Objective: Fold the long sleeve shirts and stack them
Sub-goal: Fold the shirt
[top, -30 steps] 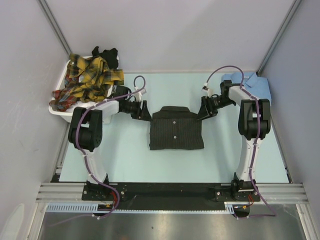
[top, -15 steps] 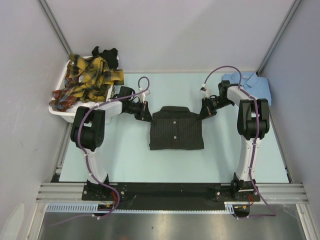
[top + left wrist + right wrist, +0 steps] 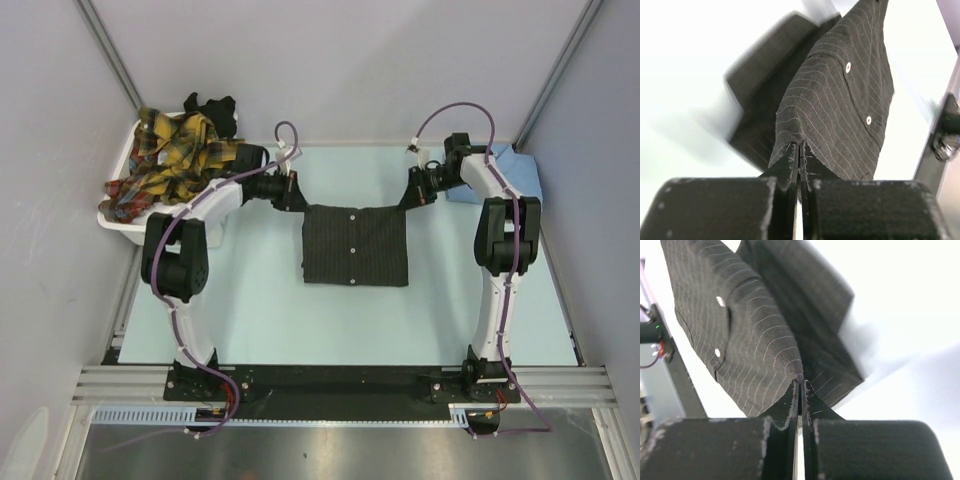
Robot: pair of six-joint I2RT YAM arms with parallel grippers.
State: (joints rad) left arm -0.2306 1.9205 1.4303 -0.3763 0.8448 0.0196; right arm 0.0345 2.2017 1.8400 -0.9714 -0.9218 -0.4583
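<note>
Left gripper (image 3: pixel 297 200), right gripper (image 3: pixel 408 198) pinch shirt's (image 3: pixel 355 245) far corners.

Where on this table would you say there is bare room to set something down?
Bare: the near strip between the pinstripe shirt and the arm bases, and the far strip behind it. Crowded: far-left basket, far-right blue shirt.

Overhead camera looks down on the table (image 3: pixel 250 300); both close wrist cameras share the pinstriped shirt (image 3: pixel 355 245).
</note>
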